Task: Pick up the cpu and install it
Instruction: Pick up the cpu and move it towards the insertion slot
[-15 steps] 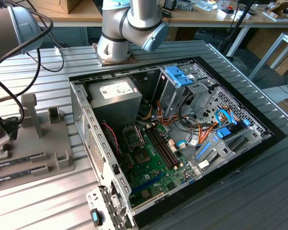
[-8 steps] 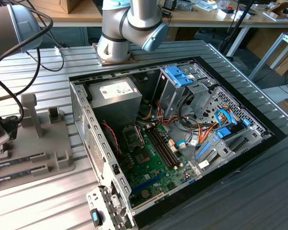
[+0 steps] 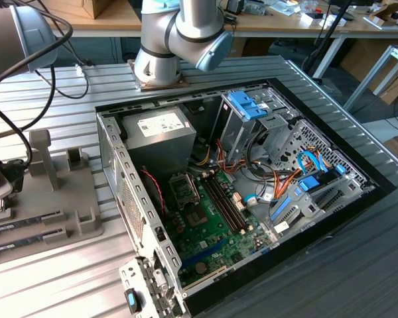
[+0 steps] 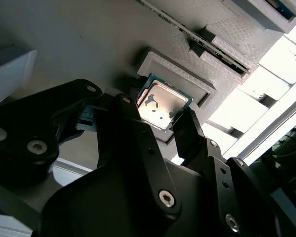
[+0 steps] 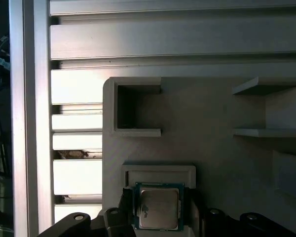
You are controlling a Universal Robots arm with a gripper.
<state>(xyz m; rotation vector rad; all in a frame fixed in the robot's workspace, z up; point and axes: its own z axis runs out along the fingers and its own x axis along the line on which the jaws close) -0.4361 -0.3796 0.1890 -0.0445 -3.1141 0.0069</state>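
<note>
Cpu between open fingers, at square recess of grey holder.

Over the socket the drop into the open case is free from above, yet hemmed: the power supply rises just beside it, a red cable loops near it by the case's side, and the memory slots run along its other side. In the first wrist view a raised rim frames the cpu on the grey fixture; the fixture's upright pocket walls stand apart, bare floor between
</note>
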